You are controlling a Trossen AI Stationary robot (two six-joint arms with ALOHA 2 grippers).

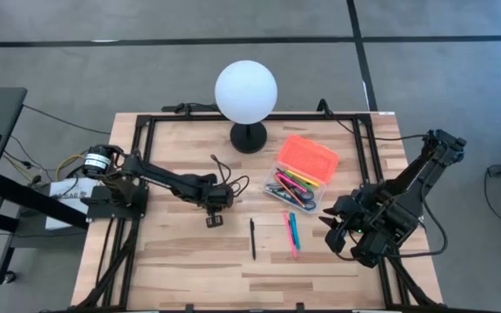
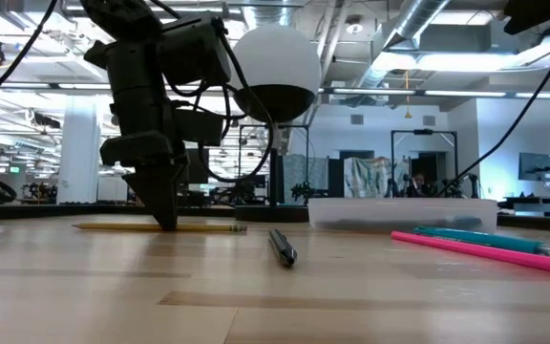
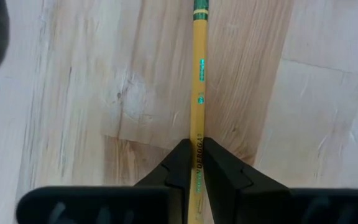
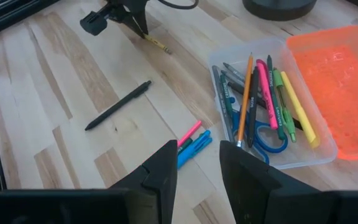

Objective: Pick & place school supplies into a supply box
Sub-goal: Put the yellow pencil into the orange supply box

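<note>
A yellow pencil [image 3: 199, 81] lies flat on the wooden table, and my left gripper [image 1: 220, 204] stands over it, shut on it. To its right a black pen [image 1: 252, 237] and pink and blue markers [image 1: 290, 233] lie loose on the table. The clear supply box [image 4: 319, 155] stands farther right. It holds several pens, markers and blue-handled scissors [image 4: 267, 138], and its orange lid [image 4: 334, 68] lies open beside it. My right gripper [image 4: 197, 165] hovers open above the table's right side, near the box, with nothing between its fingers. My left gripper pinches the pencil's shaft [image 3: 198, 134] between its two fingers [image 3: 179, 163], about midway along its length. The fingers come from above, pointing steeply down, and stand across the pencil. The pencil lies level on the table [image 2: 208, 228].
A white globe lamp [image 1: 246, 91] on a black base [image 1: 249, 137] stands at the table's far middle. Black frame rails [image 1: 137, 165] run along the table's edges. Bare wood shows at the near left.
</note>
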